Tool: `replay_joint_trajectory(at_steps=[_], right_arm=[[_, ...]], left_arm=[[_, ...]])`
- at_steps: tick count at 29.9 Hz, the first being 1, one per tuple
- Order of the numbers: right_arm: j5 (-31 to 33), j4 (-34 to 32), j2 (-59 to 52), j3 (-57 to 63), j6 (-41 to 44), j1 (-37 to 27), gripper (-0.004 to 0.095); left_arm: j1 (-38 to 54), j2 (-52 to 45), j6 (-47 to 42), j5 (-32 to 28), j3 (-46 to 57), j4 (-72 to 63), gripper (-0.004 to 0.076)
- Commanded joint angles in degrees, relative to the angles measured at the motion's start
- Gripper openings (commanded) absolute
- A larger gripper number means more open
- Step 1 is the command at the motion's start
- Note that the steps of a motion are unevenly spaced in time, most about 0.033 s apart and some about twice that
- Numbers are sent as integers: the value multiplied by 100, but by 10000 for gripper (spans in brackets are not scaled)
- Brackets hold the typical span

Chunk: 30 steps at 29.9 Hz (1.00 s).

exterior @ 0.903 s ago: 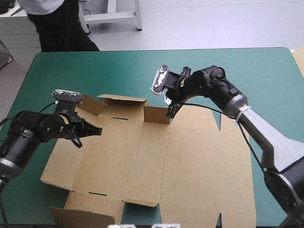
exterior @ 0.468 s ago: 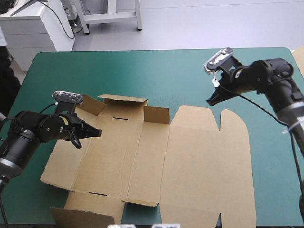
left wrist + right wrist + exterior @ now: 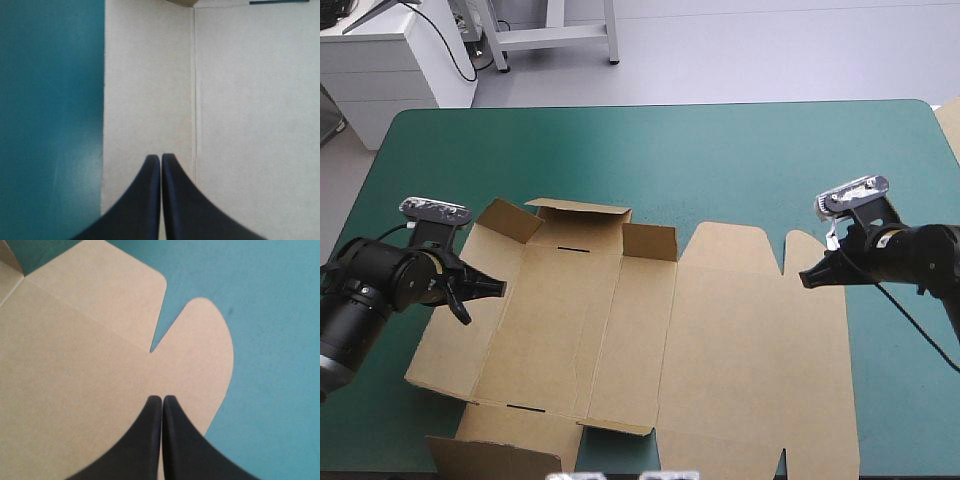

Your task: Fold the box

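The brown box (image 3: 650,340) lies mostly flat on the teal-green cover, with short flaps raised along its far edge and near-left corner. My left gripper (image 3: 498,288) hovers shut over the box's left panel (image 3: 150,100), its tip well inside the panel's outer edge, holding nothing. My right gripper (image 3: 806,279) is shut and empty above the rounded far-right tab (image 3: 205,350) of the lid. In the right wrist view the notch between the two rounded tabs (image 3: 155,347) lies just ahead of the fingertips (image 3: 162,399).
Bare teal-green cover (image 3: 720,160) stretches beyond the box to the far edge and on both sides (image 3: 50,120). A sliver of pale board (image 3: 952,125) shows at the table's right edge.
My right gripper has swung from the raised flap at the box's far middle out to the right, then down to the lid's far-right tab. My left gripper drew back leftward.
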Motion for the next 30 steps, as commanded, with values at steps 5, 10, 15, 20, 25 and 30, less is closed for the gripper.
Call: replay_joint_trajectory(at_steps=[5,10,15,20,25,30], right_arm=[[-593,367,-566,737,74,-108,-15],[-808,527,-677,1016,78,-108,-15],[-970,688,-677,1106,35,-96,-15],[-1092,809,-677,1106,-65,-96,-15],[-1108,755,-677,1106,-97,-96,-15],[-1132,734,-677,1106,-97,-96,-15]], left_arm=[[6,-694,-442,639,-195,843,-8],[6,-924,-552,733,-195,966,-8],[6,-924,-411,495,-185,1071,-8],[6,-913,-324,395,-185,1028,-8],[6,-913,-298,382,-185,1073,-8],[118,-913,-296,426,-387,1535,3]])
